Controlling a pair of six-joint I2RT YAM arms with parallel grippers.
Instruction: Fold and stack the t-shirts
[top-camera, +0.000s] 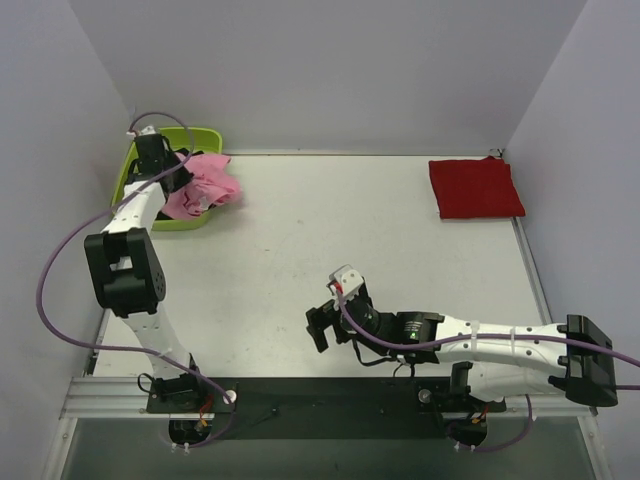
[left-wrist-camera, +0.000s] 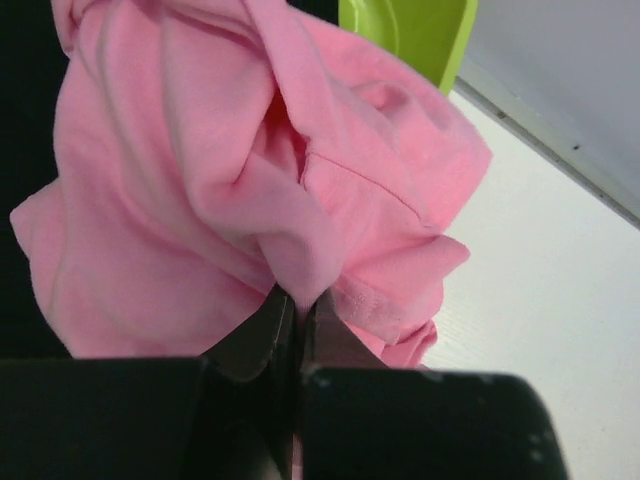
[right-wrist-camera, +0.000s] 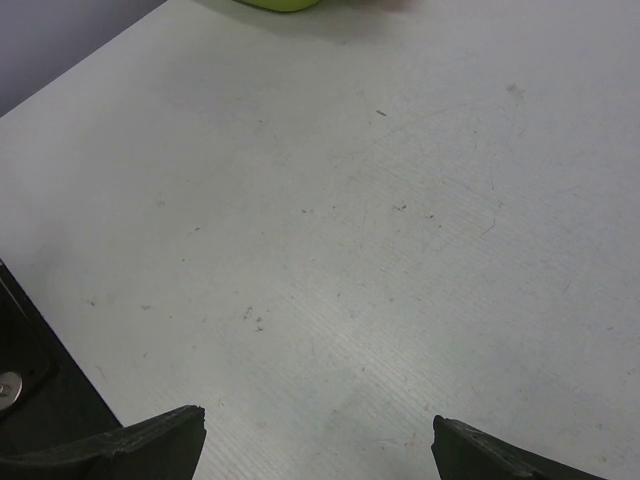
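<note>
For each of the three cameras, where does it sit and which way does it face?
Top external: above and behind the arms, looking down on the table; left arm and right arm show.
Left wrist: on the left arm, facing the pink t-shirt; shut left gripper pinches it.
Right wrist: on the right arm, facing the table; open right gripper at bottom.
Shared: top and left wrist both show the pink t-shirt and green tub.

The top view looks down from above and behind the arm bases, taking in the whole table (top-camera: 300, 250). The left wrist view sits very close to the pink shirt (left-wrist-camera: 200, 200) with the tub (left-wrist-camera: 410, 30) rim behind it; the top view shows both. The right wrist view looks low across the tabletop toward the tub, a sliver at its top edge.
</note>
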